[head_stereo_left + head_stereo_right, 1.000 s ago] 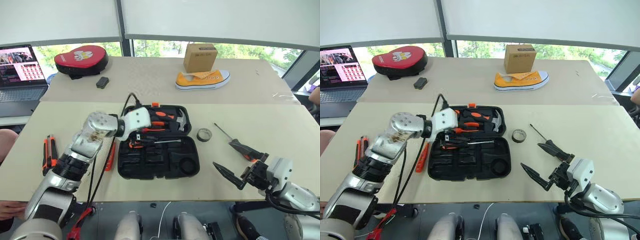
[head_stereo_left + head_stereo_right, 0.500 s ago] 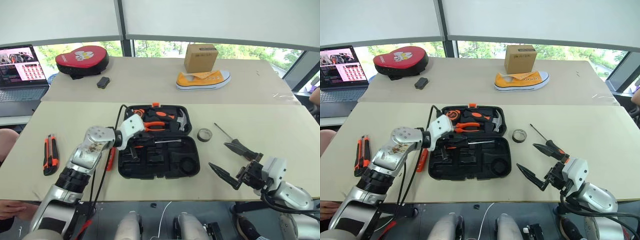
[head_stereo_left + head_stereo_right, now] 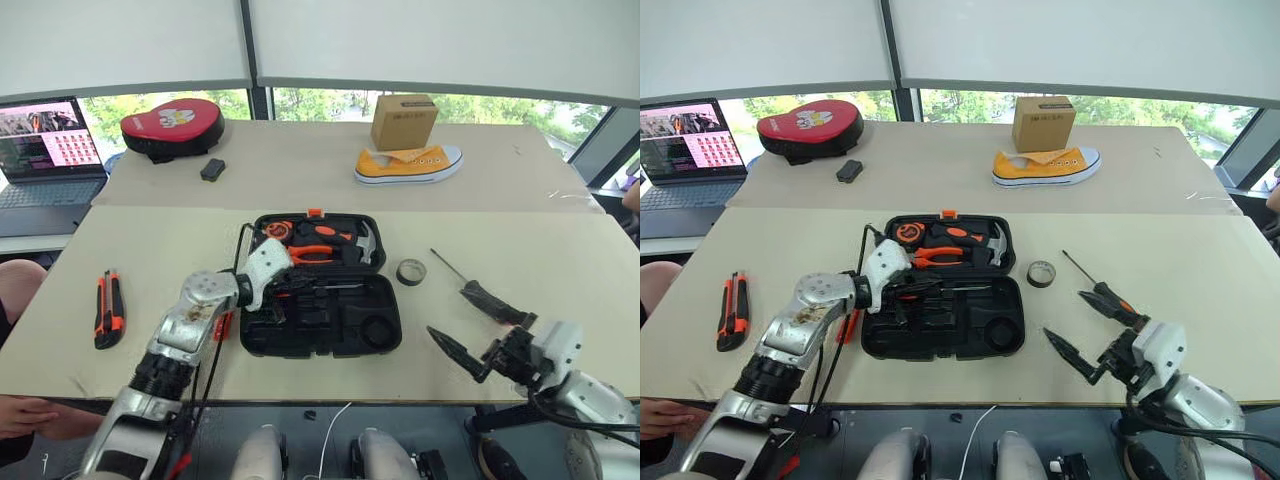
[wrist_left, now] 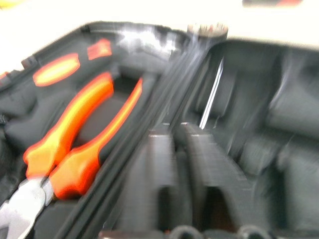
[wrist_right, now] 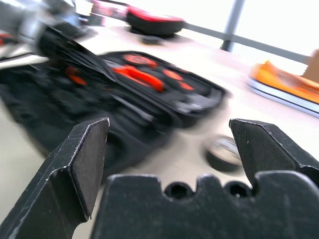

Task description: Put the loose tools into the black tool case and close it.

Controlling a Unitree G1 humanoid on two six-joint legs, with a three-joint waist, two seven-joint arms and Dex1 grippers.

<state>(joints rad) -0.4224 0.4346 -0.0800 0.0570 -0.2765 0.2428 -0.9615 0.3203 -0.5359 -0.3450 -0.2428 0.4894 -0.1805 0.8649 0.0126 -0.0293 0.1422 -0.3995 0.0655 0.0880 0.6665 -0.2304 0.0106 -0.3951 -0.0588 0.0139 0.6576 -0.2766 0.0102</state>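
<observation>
The black tool case point(image 3: 385, 330) lies open at the table's middle, with pliers point(image 3: 315, 252) and a hammer point(image 3: 365, 243) in its lid. One black-and-orange screwdriver point(image 3: 320, 287) rests along the hinge inside. My left gripper point(image 3: 272, 305) is low over the case's near-left slots, jaws a little apart and empty. The orange-black utility knife point(image 3: 108, 308) lies far left. The slim orange tester screwdriver point(image 3: 848, 325) peeks out beside my left arm. The grey tape roll point(image 3: 410, 271) sits right of the case. A second screwdriver point(image 3: 1102, 298) lies beside my wide-open right gripper point(image 3: 478, 332).
On the far table stand a red-and-black padded bag point(image 3: 172, 118), a small black block point(image 3: 211, 169), a yellow shoe point(image 3: 408, 164) and a cardboard box point(image 3: 403, 120). A laptop point(image 3: 45, 150) sits far left. A person's hand point(image 3: 25, 412) rests at the near-left edge.
The camera view has shifted. My left gripper has sunk from the hinge area into the case's near-left part. My right gripper has drifted slightly right, still wide open.
</observation>
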